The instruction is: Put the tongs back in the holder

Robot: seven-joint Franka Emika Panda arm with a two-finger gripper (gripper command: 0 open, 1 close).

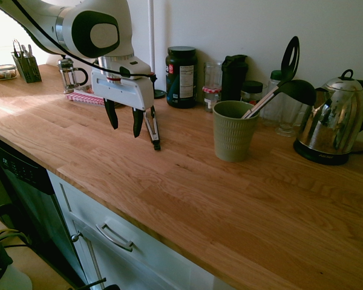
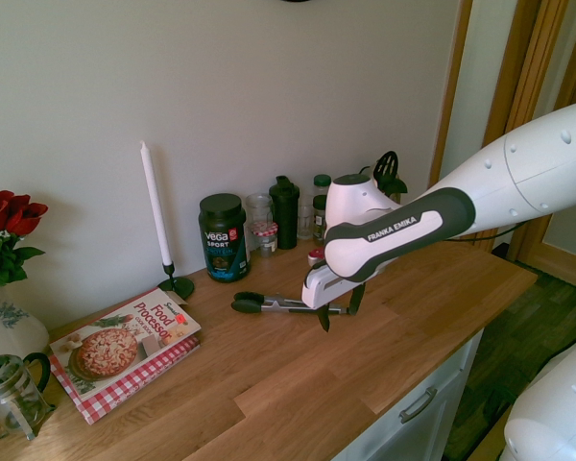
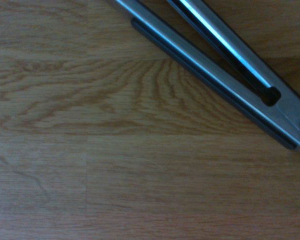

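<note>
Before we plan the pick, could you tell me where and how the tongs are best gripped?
I'd take the metal arms of the tongs near the pivot, from above, fingers either side across their length: they lie flat on the counter, and the slim arms spread apart away from the joint. The open gripper already hovers close by.

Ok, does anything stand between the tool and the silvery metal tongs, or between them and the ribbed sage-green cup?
Nothing visible blocks the open black-fingered tool from the silvery metal tongs; only bare wood lies between them and the ribbed sage-green cup.
</note>
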